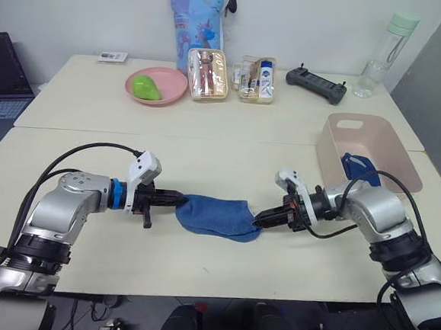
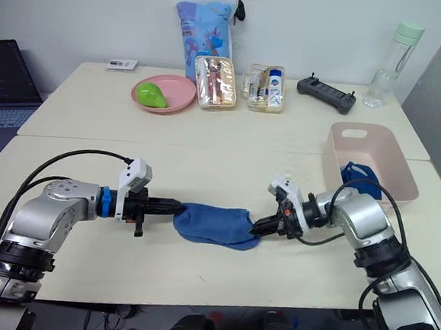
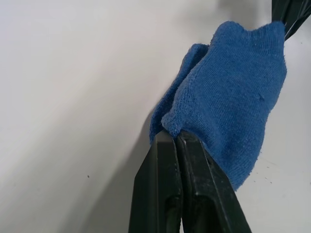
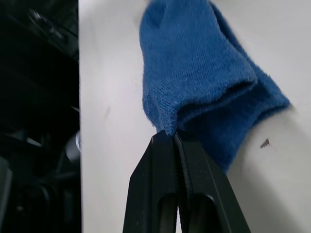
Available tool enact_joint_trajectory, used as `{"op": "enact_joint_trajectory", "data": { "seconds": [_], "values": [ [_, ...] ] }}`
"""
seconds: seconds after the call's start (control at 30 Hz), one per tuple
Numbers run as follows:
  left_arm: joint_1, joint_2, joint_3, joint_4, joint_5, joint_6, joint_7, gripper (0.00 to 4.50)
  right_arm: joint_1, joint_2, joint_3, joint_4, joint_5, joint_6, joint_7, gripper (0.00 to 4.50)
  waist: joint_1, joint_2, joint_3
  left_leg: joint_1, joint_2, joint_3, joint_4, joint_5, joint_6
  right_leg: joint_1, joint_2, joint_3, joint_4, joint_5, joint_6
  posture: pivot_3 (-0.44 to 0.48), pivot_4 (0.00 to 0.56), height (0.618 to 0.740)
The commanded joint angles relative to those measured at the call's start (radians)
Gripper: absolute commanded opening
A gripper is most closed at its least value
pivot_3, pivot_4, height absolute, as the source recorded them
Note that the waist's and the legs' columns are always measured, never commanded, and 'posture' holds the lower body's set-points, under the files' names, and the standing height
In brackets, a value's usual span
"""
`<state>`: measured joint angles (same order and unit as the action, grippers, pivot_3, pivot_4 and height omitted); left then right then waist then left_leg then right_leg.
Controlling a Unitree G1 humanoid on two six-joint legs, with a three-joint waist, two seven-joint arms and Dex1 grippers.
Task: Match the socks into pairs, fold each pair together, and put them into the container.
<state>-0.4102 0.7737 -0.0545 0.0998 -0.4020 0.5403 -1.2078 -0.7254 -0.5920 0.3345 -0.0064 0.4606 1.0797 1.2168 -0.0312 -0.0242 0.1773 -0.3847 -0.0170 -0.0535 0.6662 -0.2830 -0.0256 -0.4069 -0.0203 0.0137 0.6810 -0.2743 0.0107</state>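
Medium-blue knit sock (image 1: 215,216) pinched at both ends, flat on the cream table (image 1: 205,164) near its front edge.

Left gripper (image 1: 178,198) clamped tight on one end, fingers (image 3: 177,160) pressed together over the knit; right gripper (image 1: 260,220) clamped likewise on the opposite end. Second layer of blue knit visible under the top one in both wrist views. Pale pink rectangular plastic tub (image 1: 336,147) well apart at far right, with a darker blue sock (image 1: 356,165) inside.
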Motion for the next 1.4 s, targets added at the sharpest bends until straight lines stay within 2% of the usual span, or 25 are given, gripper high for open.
{"op": "enact_joint_trajectory", "data": {
  "seconds": [0.03,0.17,0.3,0.57,1.17,1.2,1.27,1.4],
  "values": [
    [0.016,-0.001,0.027,-0.048,-0.022,0.006,0.005,0.0,-0.041,-0.015,-0.031,-0.006,0.056,0.067,0.016,0.08,0.001,0.0,0.0,0.0,0.0,0.0,0.0,0.0,0.0,0.0,0.0,0.0,0.0,0.0,0.0,0.0,0.15,0.74],
    [0.015,-0.004,0.036,-0.065,-0.039,0.026,0.013,0.0,-0.06,-0.042,-0.021,-0.003,0.081,0.094,0.035,0.08,0.002,0.0,0.0,0.0,0.0,0.0,0.0,0.0,0.0,0.0,0.0,0.0,0.0,0.0,0.0,0.0,0.15,0.74],
    [0.017,-0.016,0.026,-0.054,-0.028,0.011,0.03,0.0,-0.04,-0.032,0.028,0.017,0.042,0.041,0.017,0.08,0.002,0.0,0.0,0.0,0.0,0.0,0.0,0.0,0.0,0.0,0.0,0.0,0.0,0.0,0.0,0.0,0.15,0.74],
    [0.025,-0.03,0.0,-0.027,0.005,-0.008,0.047,0.0,-0.051,-0.004,0.036,0.121,0.0,-0.016,-0.007,0.08,0.002,0.0,0.0,0.0,0.0,0.0,0.0,0.0,0.0,0.0,0.0,0.0,0.0,0.0,0.0,0.0,0.15,0.74],
    [0.027,-0.037,-0.01,-0.008,0.04,-0.05,0.03,0.0,-0.041,-0.021,0.06,0.165,-0.063,-0.118,0.036,0.08,0.002,0.0,0.0,0.0,0.0,0.0,0.0,0.0,0.0,0.0,0.0,0.0,0.0,0.0,0.0,0.0,0.15,0.74],
    [0.026,-0.039,-0.006,-0.008,0.037,-0.049,0.033,0.2,-0.042,-0.025,0.056,0.165,-0.064,-0.123,0.043,0.5,0.002,0.0,0.0,0.0,0.0,0.0,0.0,0.0,0.0,0.0,0.0,0.0,0.0,0.0,0.0,0.0,0.15,0.74],
    [0.026,-0.038,0.001,-0.008,0.031,-0.049,0.035,0.61,-0.045,-0.031,0.046,0.167,-0.067,-0.134,0.045,0.97,0.002,0.0,0.0,0.0,0.0,0.0,0.0,0.0,0.0,0.0,0.0,0.0,0.0,0.0,0.0,0.0,0.15,0.74],
    [0.039,-0.006,0.058,-0.028,-0.001,-0.041,0.033,1.93,-0.056,-0.076,-0.016,0.131,-0.041,-0.144,0.056,2.37,0.001,0.0,0.0,0.0,0.0,0.0,0.0,0.0,0.0,0.0,0.0,0.0,0.0,0.0,0.0,0.0,0.15,0.74]
  ]
}}
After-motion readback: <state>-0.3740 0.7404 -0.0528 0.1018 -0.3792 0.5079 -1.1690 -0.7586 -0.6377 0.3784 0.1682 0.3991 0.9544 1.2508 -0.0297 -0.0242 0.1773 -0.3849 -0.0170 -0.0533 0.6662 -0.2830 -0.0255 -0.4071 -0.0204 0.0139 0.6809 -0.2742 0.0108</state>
